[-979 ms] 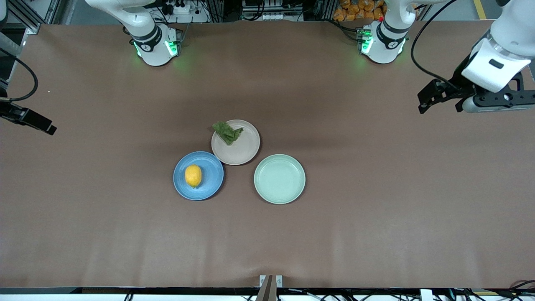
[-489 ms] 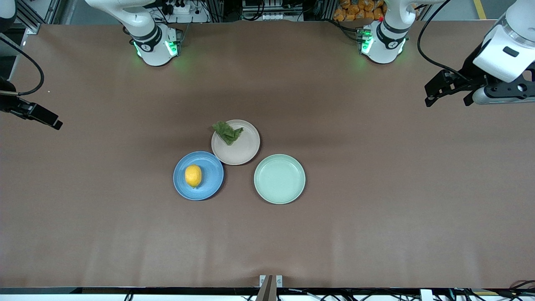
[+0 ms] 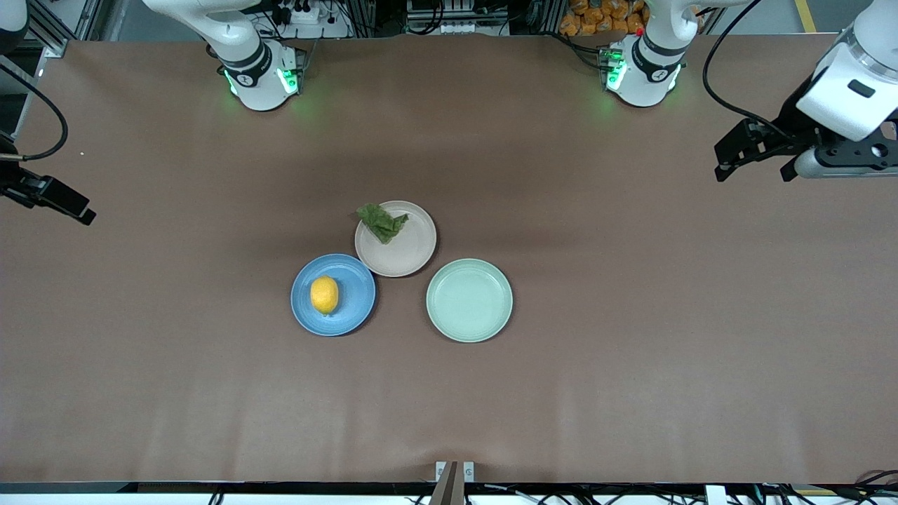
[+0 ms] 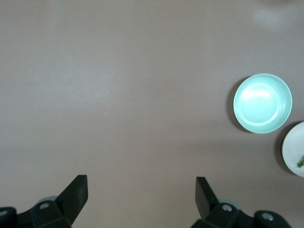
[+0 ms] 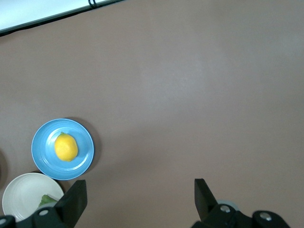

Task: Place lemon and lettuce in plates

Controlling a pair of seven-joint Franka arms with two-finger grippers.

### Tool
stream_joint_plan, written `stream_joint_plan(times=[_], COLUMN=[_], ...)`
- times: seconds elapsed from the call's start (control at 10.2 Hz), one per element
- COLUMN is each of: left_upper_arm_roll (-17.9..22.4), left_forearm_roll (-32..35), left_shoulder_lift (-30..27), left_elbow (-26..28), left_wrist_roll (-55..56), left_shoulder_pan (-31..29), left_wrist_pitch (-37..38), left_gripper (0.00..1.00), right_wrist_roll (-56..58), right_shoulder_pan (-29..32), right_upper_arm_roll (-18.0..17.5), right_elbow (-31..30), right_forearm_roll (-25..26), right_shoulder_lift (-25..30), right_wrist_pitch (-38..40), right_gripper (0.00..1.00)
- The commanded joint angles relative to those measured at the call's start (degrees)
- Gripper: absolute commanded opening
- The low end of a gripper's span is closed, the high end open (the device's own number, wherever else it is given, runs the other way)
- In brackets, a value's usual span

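The lemon (image 3: 324, 294) lay in the blue plate (image 3: 354, 312), the lettuce (image 3: 382, 221) on the beige plate (image 3: 414, 252) — left hand (image 3: 754, 156) and right hand (image 5: 137, 202) both spread, empty, over bare tabletop (image 3: 631, 351).

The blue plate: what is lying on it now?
Only the lemon lies on the blue plate, near its middle. The patch of plate directly under the lemon is covered, so it cannot be seen.

Matt brown tabletop (image 3: 631, 351), like smooth paper. Smooth plates (image 3: 347, 319), slightly glossy mint plate (image 3: 469, 330). Wrinkled lettuce (image 3: 381, 221); finely dimpled lemon (image 3: 324, 294).
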State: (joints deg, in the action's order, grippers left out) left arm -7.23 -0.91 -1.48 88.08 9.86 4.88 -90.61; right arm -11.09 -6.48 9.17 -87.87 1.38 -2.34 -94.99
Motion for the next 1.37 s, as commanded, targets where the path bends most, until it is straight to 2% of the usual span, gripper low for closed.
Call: stream_joint_plan(times=[0.0, 1.27], left_upper_arm_roll=[-0.16, -0.15], left_forearm_roll=[-0.32, -0.41], left_shoulder_lift=[0.08, -0.36], left_elbow=[-1.60, -1.33], left_wrist_roll=[-6.58, -3.62], left_shoulder_pan=[-0.57, -0.83], left_wrist_pitch=[2.55, 2.46], left_gripper=[1.00, 1.00], right_wrist_roll=[6.42, 6.87], right_shoulder_pan=[1.03, 0.86], right_upper_arm_roll=[-0.29, -0.38], right_elbow=[1.21, 1.83], right_forearm_roll=[0.73, 0.03], right_shoulder_lift=[0.05, -0.65], right_wrist_pitch=[-0.99, -0.29], right_gripper=[1.00, 1.00])
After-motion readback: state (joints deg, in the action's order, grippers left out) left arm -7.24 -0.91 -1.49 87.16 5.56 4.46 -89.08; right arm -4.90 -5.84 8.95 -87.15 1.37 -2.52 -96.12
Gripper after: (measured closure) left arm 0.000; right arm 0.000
